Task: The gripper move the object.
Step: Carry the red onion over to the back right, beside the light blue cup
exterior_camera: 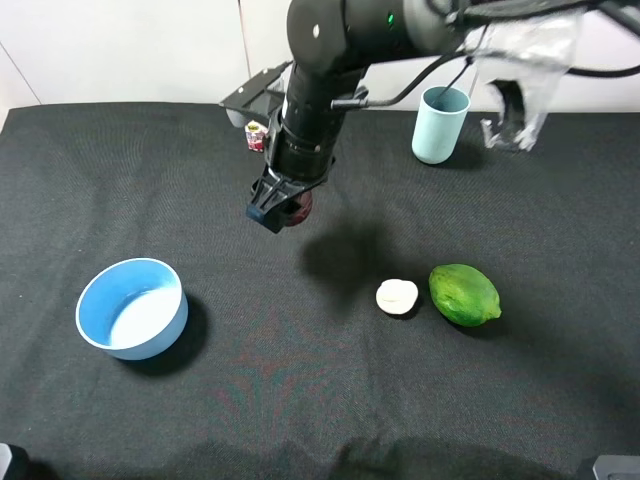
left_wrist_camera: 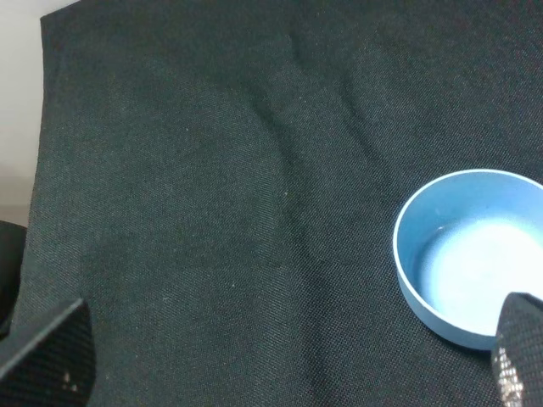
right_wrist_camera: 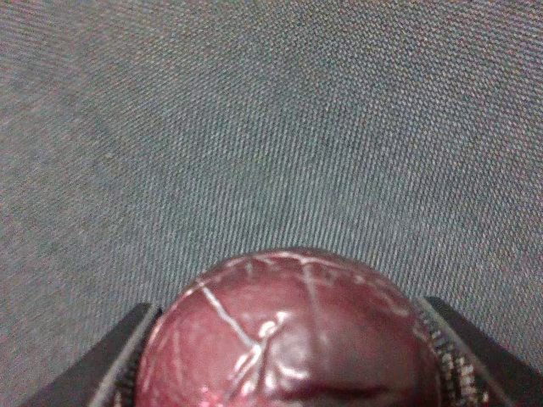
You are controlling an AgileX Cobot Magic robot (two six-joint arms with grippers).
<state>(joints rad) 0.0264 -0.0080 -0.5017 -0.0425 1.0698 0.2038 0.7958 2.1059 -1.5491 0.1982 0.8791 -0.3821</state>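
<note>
Looking down from the high camera, we see the right tool (exterior_camera: 284, 208) hanging over the black-clothed counter (exterior_camera: 300, 400), a little left of centre, and it is pinching the ball (exterior_camera: 303, 209). Up close from its wrist, the ball is dark red-purple with shiny pale streaks. It sits wedged between the two dark fingers (right_wrist_camera: 125, 366), one on each flank, both touching it. Dark cloth fills everything beyond it. A shadow (exterior_camera: 340, 260) falls on the cloth to the right of the tool, apart from it, so the ball looks clear of the counter, though we cannot see the gap itself.

Over on the right, the white piece (exterior_camera: 397, 297) and the green fruit (exterior_camera: 463, 294) lie side by side, just apart, well away from the ball. At the back stands the pale blue cup (exterior_camera: 440, 124), upright, with a clear plastic bag (exterior_camera: 520, 85) beside it. A small red and white thing (exterior_camera: 256, 135) peeks out behind the arm (exterior_camera: 320, 70); we cannot tell what it is.

Front left, the blue bowl (exterior_camera: 150, 338) sits upright, well apart from the ball. The left tool (left_wrist_camera: 284, 365) is spread wide. Its two fingertips (left_wrist_camera: 51, 360) stand far apart with bare cloth between them, and the bowl lies just by one of them.
</note>
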